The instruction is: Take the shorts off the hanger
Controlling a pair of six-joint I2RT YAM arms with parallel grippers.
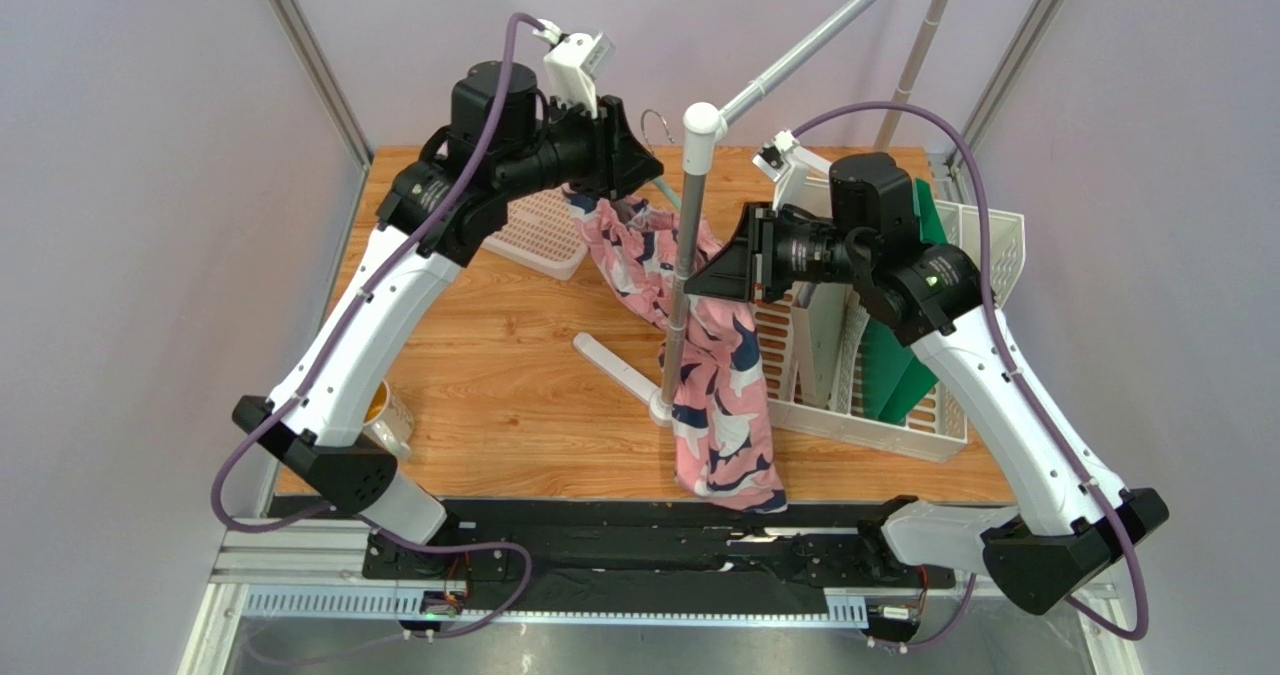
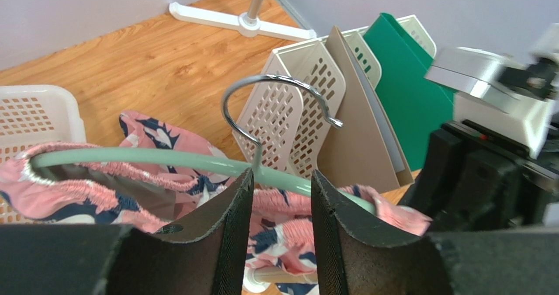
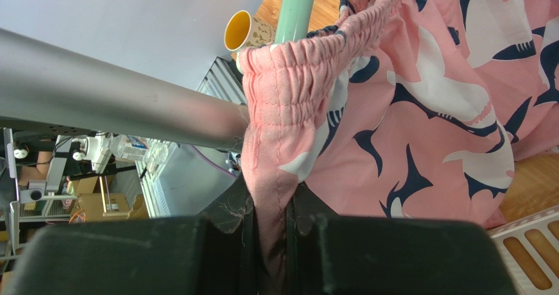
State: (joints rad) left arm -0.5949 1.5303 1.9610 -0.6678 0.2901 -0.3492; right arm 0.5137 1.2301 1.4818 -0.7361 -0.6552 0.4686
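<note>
Only wrist cam, R gripper (image 3: 269, 211) pinching shorts (image 3: 426, 111)

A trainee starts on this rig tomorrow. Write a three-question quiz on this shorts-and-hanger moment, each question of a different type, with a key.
1. True or false: the right gripper is shut on the waistband of the shorts.
2. Multiple choice: the open left gripper has its fingers either side of: A) the hanger, B) a yellow cup, C) a green folder.
3. Short answer: is the hanger's silver hook hung on the rack pole?

Key: 1 true; 2 A; 3 no, the hook is free and hangs on nothing.
</note>
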